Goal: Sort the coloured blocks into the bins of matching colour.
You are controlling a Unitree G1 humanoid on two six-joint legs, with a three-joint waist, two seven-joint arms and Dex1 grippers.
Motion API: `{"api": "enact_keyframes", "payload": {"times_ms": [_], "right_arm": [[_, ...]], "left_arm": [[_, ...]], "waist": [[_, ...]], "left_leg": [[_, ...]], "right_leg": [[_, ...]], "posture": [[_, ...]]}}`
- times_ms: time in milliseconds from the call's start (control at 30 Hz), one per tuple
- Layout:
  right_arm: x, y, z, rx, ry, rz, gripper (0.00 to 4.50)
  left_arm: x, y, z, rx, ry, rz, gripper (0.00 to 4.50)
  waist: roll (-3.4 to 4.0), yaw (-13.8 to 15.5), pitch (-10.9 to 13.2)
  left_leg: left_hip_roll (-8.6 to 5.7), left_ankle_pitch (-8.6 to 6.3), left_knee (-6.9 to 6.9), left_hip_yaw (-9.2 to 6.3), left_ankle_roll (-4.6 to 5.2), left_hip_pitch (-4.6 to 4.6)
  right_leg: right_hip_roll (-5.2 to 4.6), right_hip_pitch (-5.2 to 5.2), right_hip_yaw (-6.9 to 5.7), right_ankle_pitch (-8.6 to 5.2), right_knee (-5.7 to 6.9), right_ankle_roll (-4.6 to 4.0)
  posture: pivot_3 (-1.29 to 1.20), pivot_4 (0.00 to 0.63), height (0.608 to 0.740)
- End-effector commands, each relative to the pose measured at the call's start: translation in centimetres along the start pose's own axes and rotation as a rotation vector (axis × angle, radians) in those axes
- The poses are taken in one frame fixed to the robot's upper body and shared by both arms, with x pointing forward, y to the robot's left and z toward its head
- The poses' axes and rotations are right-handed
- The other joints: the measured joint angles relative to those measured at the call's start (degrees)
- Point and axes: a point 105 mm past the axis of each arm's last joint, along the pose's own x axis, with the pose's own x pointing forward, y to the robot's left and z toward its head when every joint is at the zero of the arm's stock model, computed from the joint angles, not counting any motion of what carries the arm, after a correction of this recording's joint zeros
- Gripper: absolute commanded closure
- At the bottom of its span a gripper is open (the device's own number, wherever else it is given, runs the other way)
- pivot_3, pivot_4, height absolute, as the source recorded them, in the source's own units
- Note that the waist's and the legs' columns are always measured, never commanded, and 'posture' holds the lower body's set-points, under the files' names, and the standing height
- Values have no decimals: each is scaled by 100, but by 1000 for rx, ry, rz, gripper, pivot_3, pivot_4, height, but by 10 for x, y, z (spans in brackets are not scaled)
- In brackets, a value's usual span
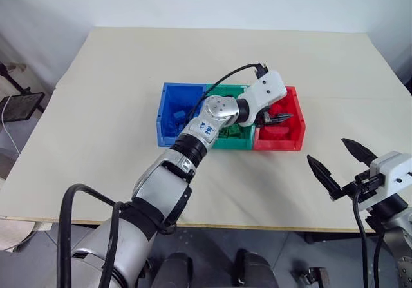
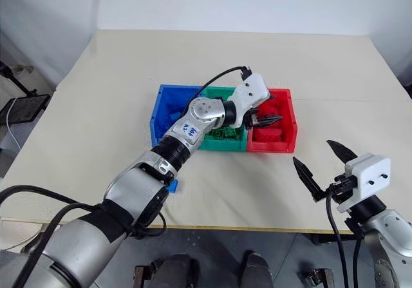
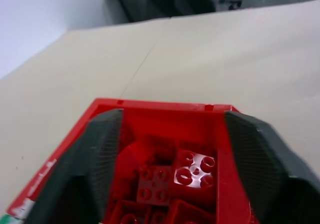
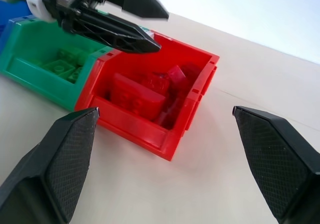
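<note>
Left gripper point(image 2: 271, 118) hangs over my red bin point(image 2: 288, 141), jaws apart and empty; red blocks point(image 3: 194, 169) lie below it. Right gripper point(image 2: 324, 165) is spread wide above bare bench point(image 2: 96, 107). One blue block point(image 2: 172, 185) sits beside my left forearm.

head overhead; wrists near red bin point(image 4: 150, 108)

3 bins point(image 1: 193, 88) sit in a row mid-table point(image 1: 129, 75), touching side by side. My left gripper point(image 4: 131, 21) hangs over the rightmost bin point(image 4: 200, 91), jaws apart, nothing between them. Bricks point(image 3: 192, 169) lie piled inside that bin, more in the middle bin point(image 4: 30, 48). My right gripper point(image 1: 341, 165) sits nearer me, right of the row, jaws wide, over bare table.
</note>
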Motion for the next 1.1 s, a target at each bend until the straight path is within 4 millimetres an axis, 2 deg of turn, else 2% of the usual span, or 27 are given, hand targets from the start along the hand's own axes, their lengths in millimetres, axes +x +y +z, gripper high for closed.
{"api": "enact_keyframes", "payload": {"times_ms": [33,100,233,300,333,400,567,700,800,933,1000,1100], "right_arm": [[7,10,10,-32,-48,72,0],[14,14,14,-44,-72,139,0],[24,27,16,-73,-79,292,0],[30,34,15,-97,-71,388,0],[33,40,15,-113,-70,457,0],[37,53,18,-133,-70,591,0],[43,76,29,-197,-140,792,0],[46,90,25,-209,-140,911,0],[47,95,16,-192,-107,971,0],[47,97,10,-180,-83,1006,0],[47,95,8,-173,-76,1002,0],[46,88,6,-178,-58,978,0]], "left_arm": [[-17,2,17,75,-106,-32,14],[-40,3,14,74,-136,-41,14],[-88,-9,6,107,-174,-105,14],[-122,-16,-6,81,-171,-125,14],[-147,-20,-16,64,-160,-107,14],[-189,-25,-33,-1,-90,-52,14],[-254,-42,-45,-136,62,49,14],[-301,-60,-55,-205,206,115,14],[-326,-61,-61,-206,280,161,14],[-345,-58,-69,-157,351,170,14],[-348,-60,-74,-162,367,142,14],[-333,-72,-75,-208,368,32,14]], "waist": [[1,-20,-1],[3,-50,-1],[3,-150,-1],[6,-177,-3],[6,-184,-3],[7,-259,-4],[0,-258,1],[0,-182,1],[0,-142,1],[0,-154,1],[1,-176,1],[1,-185,1]], "left_leg": [[1,0,0,0,0,2],[1,0,0,0,0,4],[6,1,3,-2,-2,8],[7,1,3,-3,-3,10],[10,1,2,-3,-3,16],[13,1,-1,-1,-4,26],[19,-4,0,-15,-12,35],[19,-11,8,-25,-17,41],[19,-13,7,-25,-20,43],[17,-13,8,-22,-20,43],[18,-14,0,-14,-22,49],[21,-15,-4,-9,-24,51]], "right_leg": [[0,0,0,0,3,0],[0,-1,0,0,7,0],[0,-2,0,0,18,0],[0,-1,-1,0,20,1],[0,-1,-1,0,27,1],[0,-1,0,1,33,1],[0,7,-6,1,44,1],[0,22,-3,2,41,4],[0,22,-5,2,43,4],[0,24,-6,2,40,4],[0,20,-5,2,42,3],[2,17,-6,2,43,3]], "posture": [[0,150,740],[0,150,740],[0,150,740],[0,150,740],[0,150,740],[0,150,740],[0,150,740],[0,150,740],[0,150,740],[0,150,740],[0,150,740],[0,150,740]]}}
